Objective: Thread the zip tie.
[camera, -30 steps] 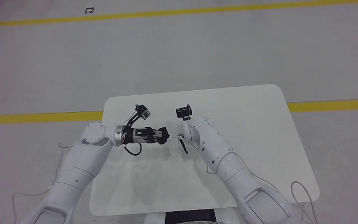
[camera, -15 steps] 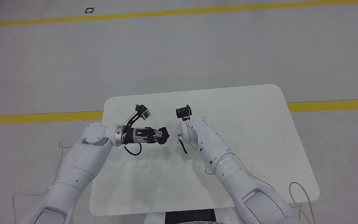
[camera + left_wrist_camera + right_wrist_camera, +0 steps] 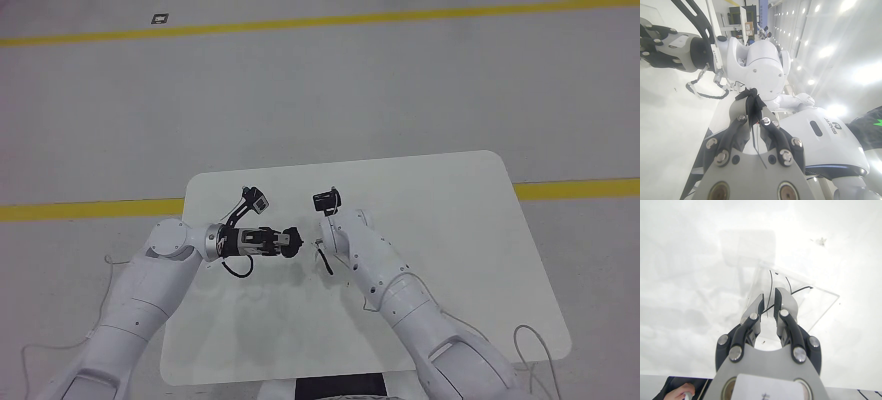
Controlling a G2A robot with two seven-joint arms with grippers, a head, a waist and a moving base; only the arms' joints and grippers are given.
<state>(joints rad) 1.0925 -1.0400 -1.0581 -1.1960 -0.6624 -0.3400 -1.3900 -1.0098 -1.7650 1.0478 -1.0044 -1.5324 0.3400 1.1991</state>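
Left gripper [image 3: 752, 107], lower centre of its wrist view, pinches the zip tie [image 3: 752, 94] at its bunched black end. Right gripper [image 3: 769, 303], mid-frame: pads slightly parted, thin strand between them. Likely step: alignment before threading. Next move needs the right gripper to clamp the strand and steer its tip.

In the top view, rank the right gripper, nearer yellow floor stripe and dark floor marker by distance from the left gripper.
1. The right gripper, close beside the left gripper.
2. The nearer yellow stripe, on the floor past the table.
3. The dark floor marker, farthest, at the far left.
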